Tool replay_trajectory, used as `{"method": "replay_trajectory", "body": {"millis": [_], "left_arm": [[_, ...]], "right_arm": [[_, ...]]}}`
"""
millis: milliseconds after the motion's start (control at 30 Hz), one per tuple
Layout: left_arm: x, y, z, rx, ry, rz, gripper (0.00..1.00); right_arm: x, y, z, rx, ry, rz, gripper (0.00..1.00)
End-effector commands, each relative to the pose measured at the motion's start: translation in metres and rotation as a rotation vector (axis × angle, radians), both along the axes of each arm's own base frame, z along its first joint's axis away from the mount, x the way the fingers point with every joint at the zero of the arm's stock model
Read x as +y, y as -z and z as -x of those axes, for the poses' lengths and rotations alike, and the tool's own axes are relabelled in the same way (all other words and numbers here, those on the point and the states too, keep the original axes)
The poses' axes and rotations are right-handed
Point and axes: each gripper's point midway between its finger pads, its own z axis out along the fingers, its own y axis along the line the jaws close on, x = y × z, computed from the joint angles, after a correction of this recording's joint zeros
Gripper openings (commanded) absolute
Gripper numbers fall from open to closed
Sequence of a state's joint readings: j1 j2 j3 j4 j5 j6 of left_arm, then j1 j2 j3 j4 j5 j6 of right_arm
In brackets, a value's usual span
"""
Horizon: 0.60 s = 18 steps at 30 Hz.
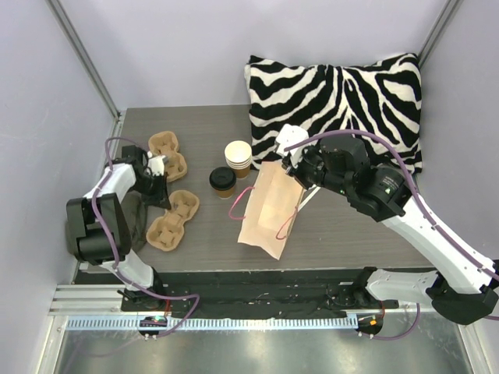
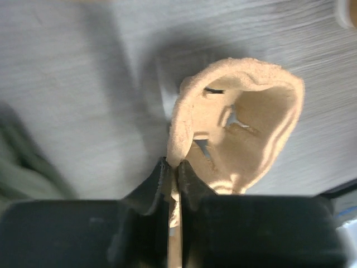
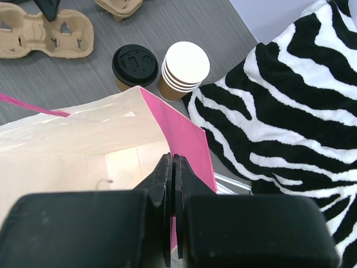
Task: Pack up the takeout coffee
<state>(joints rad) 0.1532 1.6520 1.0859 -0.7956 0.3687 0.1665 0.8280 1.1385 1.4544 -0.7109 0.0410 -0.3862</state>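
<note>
A stack of cream-white paper cups in a kraft-brown one [image 1: 238,156] stands mid-table, also in the right wrist view [image 3: 184,70]. A brown cup with a round black lid [image 1: 222,181] stands beside it [image 3: 134,64]. My right gripper [image 1: 292,166] is shut on the top edge of the paper bag [image 1: 267,209], holding its mouth open; its pink side and pale inside show in the right wrist view [image 3: 83,145], with the jaws [image 3: 172,160] clamped on the edge. My left gripper [image 1: 158,171] is shut on the rim of a tan pulp cup carrier [image 1: 168,154], seen close up [image 2: 240,128] between my fingertips [image 2: 173,167].
A second pulp carrier [image 1: 173,220] lies at the back left, also in the right wrist view [image 3: 44,36]. A zebra-striped pillow [image 1: 335,101] fills the back right corner. A dark cloth [image 1: 134,222] lies by the left arm. Walls close in on the left, back and right.
</note>
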Motion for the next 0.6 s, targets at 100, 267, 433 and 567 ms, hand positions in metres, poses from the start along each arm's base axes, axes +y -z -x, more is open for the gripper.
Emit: {"method": "replay_trajectory", "body": {"millis": [100,267,433,567], "left_arm": [[-0.019,-0.030,0.006,-0.045,-0.125,0.096,0.38],[-0.014,-0.068,-0.005,-0.221,0.019,0.053,0.73],[-0.032,-0.091,-0.007,-0.339,0.631,0.057,0.89],[-0.029,-0.099,-0.016,-0.258,0.834,0.049,0.91]], "right_arm": [[-0.002,-0.021,-0.001,-0.060,0.009,-0.057,0.01],[-0.001,-0.019,-0.002,-0.057,0.001,-0.048,0.01],[0.002,-0.017,-0.002,-0.052,-0.010,-0.042,0.01],[0.004,-0.013,-0.004,-0.042,-0.009,-0.035,0.01]]}}
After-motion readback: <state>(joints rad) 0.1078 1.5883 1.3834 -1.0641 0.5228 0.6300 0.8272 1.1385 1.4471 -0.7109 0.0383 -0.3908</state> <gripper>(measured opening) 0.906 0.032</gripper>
